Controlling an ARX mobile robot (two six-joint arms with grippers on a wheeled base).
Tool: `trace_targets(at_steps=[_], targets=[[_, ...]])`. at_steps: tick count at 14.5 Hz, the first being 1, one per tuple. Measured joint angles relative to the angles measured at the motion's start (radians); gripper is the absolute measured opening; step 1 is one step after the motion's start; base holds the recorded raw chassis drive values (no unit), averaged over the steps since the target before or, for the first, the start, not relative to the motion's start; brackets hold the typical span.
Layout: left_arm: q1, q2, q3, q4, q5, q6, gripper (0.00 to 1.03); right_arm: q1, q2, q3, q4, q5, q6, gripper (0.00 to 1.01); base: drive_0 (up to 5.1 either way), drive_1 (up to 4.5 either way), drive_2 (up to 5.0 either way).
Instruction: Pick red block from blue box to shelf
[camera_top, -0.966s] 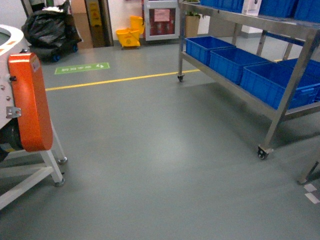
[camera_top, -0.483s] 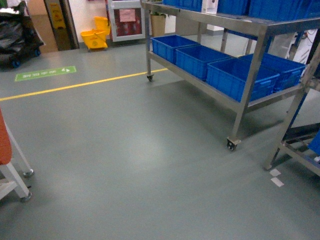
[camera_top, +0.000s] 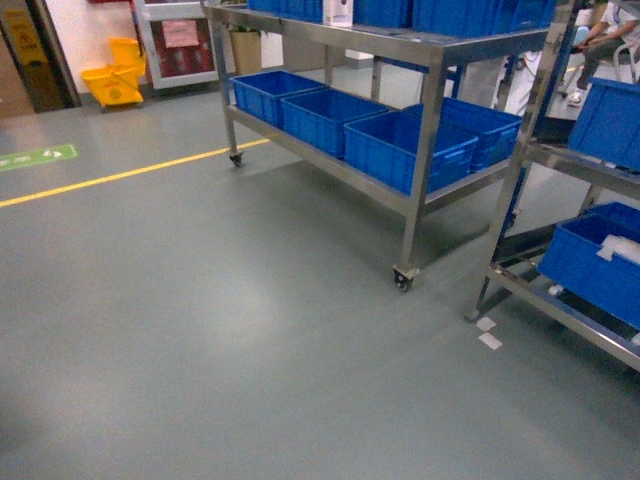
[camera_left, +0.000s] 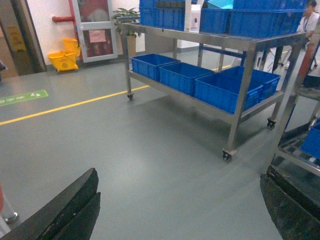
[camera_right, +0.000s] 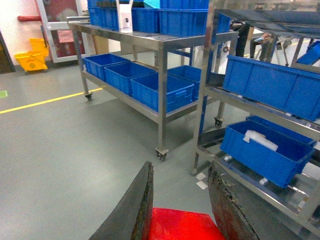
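From the head camera, a grey floor (camera_top: 220, 330) is seen, crossed by a yellow line (camera_top: 120, 175). A steel shelf (camera_top: 420, 150) on castors stands to the right, its lower tier filled with dark blue crates (camera_top: 395, 145), and a second rack (camera_top: 560, 290) is seen at the far right edge. A yellow mop bucket (camera_top: 112, 84) is set against the back wall. Neither gripper nor the block is shown in this view.

At the left wrist, the left gripper (camera_left: 177, 210) is seen with its two dark fingers (camera_left: 65, 210) spread wide apart at the bottom corners, and nothing is held between them. Beyond it, the shelf (camera_left: 240, 70) and its dark blue crates (camera_left: 227, 90) are visible across the floor (camera_left: 150, 150).

At the right wrist, the right gripper (camera_right: 180, 210) is closed on the red block (camera_right: 182, 225), which is clamped between the two dark fingers (camera_right: 132, 210) at the bottom of the frame. Ahead, the shelf (camera_right: 162, 85) and the second rack (camera_right: 260, 165) stand just beside each other, each loaded with dark blue crates (camera_right: 160, 90). A white bottle-like item (camera_right: 124, 15) stands on the shelf's top tier. The pale blue box cannot be made out with certainty in any view.
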Motion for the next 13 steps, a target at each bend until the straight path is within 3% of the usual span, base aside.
trace_targets(at_steps=[13], targets=[[0.0, 0.0, 0.0, 0.0, 0.0, 0.0, 0.98, 0.0, 0.0, 0.0, 0.0, 0.0, 0.0, 0.28, -1.4, -1.43, -1.4]])
